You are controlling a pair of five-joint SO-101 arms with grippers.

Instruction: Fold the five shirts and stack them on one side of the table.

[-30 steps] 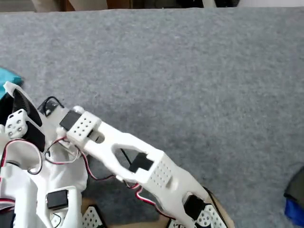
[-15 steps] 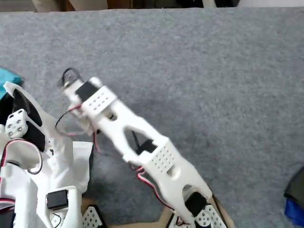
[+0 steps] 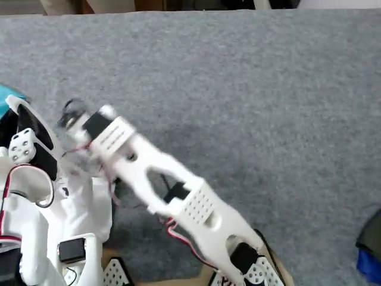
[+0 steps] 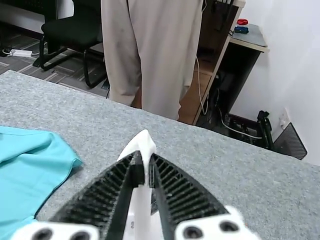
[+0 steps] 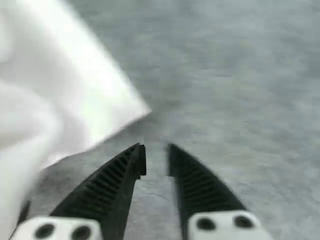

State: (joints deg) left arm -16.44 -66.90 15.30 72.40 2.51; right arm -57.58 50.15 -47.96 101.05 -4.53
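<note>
The gray table (image 3: 250, 89) holds a teal shirt (image 3: 7, 94) at the left edge, a white shirt (image 3: 101, 208) lower left, and dark and blue cloth (image 3: 370, 250) lower right.

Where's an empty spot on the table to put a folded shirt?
The wide grey table is bare across the middle and far side, between the teal shirt at one edge and the dark and blue things at the other. The near corner is crowded: the left arm, the right arm and the white shirt.
</note>
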